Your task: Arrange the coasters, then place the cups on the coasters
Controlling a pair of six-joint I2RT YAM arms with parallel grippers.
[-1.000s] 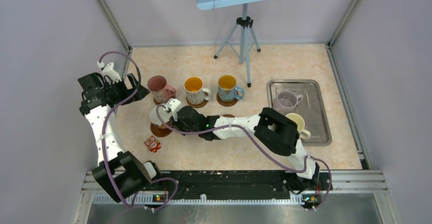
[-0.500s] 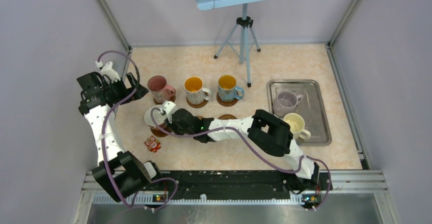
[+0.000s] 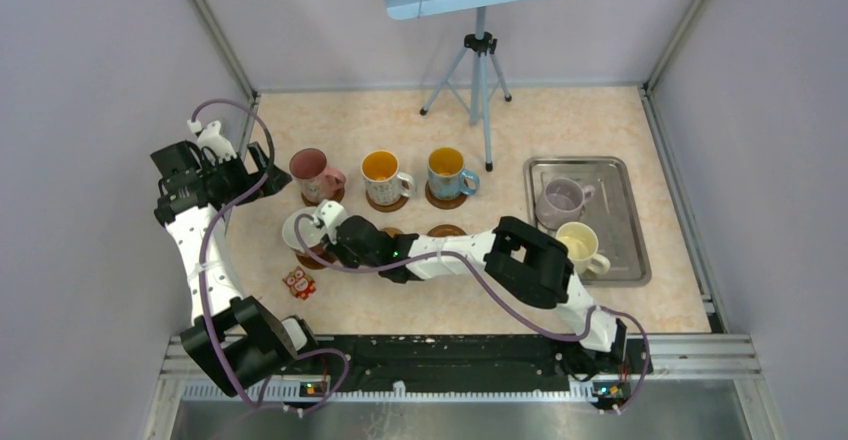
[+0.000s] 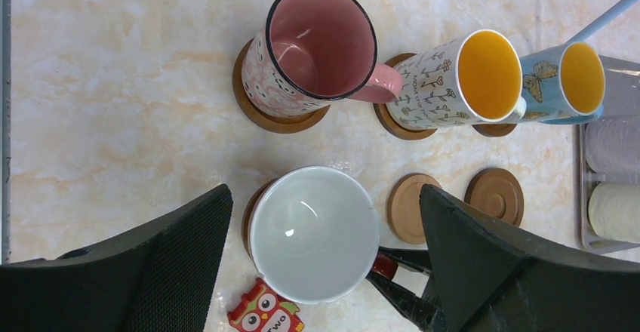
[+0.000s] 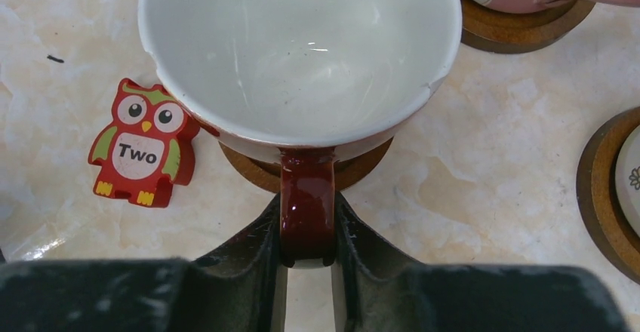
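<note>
Overhead, my right gripper [image 3: 328, 224] pinches the red mug [image 3: 303, 229] over a round wooden coaster [image 3: 313, 259]. From the left wrist, my left gripper [image 4: 324, 196] hangs spread wide above its smooth white bowl. The right wrist shows matte black fingers [image 5: 249, 260] squeezing the glossy handle [image 5: 307, 204].

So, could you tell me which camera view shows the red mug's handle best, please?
The right wrist view: the handle fills the centre, clamped by the right end effector, with the mug over a coaster. The left wrist view shows only a red sliver of it; in the top view the arm hides it.
</note>
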